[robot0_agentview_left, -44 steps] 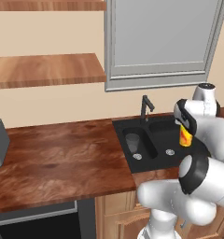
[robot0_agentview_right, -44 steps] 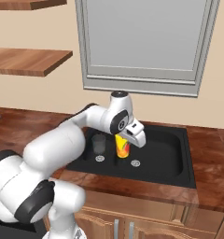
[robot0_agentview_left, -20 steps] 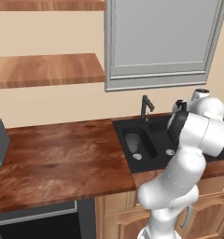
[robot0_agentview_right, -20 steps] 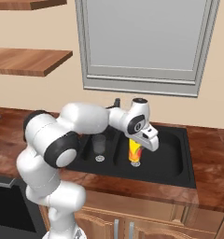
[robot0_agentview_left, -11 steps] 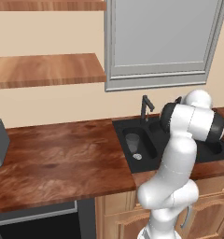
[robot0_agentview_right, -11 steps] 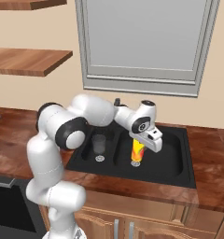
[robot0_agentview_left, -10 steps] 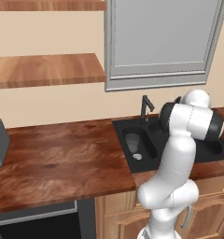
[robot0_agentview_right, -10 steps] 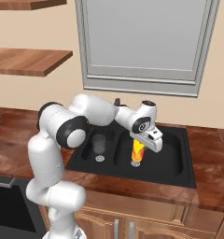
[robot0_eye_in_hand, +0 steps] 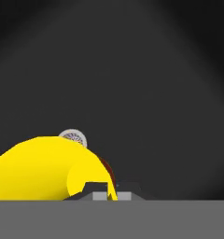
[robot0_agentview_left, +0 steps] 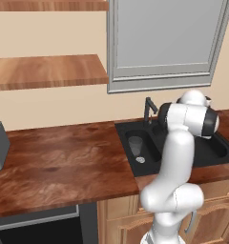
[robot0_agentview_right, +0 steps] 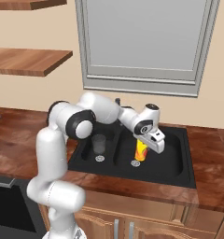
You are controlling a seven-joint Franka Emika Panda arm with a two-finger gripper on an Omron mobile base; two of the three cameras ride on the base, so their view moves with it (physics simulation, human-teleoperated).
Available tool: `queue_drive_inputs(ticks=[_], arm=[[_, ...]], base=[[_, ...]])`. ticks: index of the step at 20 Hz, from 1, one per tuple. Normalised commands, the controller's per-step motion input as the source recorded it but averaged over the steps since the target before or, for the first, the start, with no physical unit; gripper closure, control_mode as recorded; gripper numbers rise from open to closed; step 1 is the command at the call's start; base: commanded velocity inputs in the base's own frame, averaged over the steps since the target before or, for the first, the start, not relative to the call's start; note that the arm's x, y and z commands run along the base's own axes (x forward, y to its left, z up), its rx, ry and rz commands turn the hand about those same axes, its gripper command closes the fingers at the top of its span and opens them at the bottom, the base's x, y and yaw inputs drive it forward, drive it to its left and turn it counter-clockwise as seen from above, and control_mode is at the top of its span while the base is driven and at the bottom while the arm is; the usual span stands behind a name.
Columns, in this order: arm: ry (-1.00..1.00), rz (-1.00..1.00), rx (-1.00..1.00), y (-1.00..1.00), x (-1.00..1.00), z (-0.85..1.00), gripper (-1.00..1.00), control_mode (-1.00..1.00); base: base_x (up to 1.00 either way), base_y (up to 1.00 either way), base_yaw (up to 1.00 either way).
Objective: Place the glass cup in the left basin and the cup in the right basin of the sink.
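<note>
The cup (robot0_agentview_right: 141, 150), yellow with a red mark, hangs upright low inside the right basin (robot0_agentview_right: 167, 158), pinched at its rim by the gripper (robot0_agentview_right: 143, 143), whose jaws are closed on it. Just below it a round metal drain (robot0_agentview_right: 135, 164) shows on the black floor; whether the cup touches the floor I cannot tell. From the hand itself, the cup (robot0_eye_in_hand: 48, 169) bulges large and yellow before the same drain (robot0_eye_in_hand: 73, 136). To the left, in the left basin (robot0_agentview_right: 88, 151), the glass cup (robot0_agentview_right: 99, 144) stands upright beside its own drain (robot0_agentview_right: 99, 158). The sink (robot0_agentview_left: 130, 167) sits in a wooden counter (robot0_agentview_left: 59, 159), a dark tap (robot0_agentview_left: 148, 109) at its far edge, a grey window (robot0_agentview_right: 142, 39) above.
</note>
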Motion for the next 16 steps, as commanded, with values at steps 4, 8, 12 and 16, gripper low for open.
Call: queue_drive_inputs(ticks=[4,8,12,16], arm=[[-0.01,0.0,0.0,-0.11,0.28,-0.29,1.0,-1.0],[-0.01,0.0,0.0,-0.09,0.21,-0.32,1.0,-1.0],[-0.01,0.0,0.0,-0.1,0.21,-0.29,1.0,-1.0],[-0.05,-0.01,0.0,-0.11,0.19,-0.29,1.0,-1.0]], base=[[0.0,0.0,0.0],[0.0,0.0,0.0],[0.0,0.0,0.0],[0.0,0.0,0.0]])
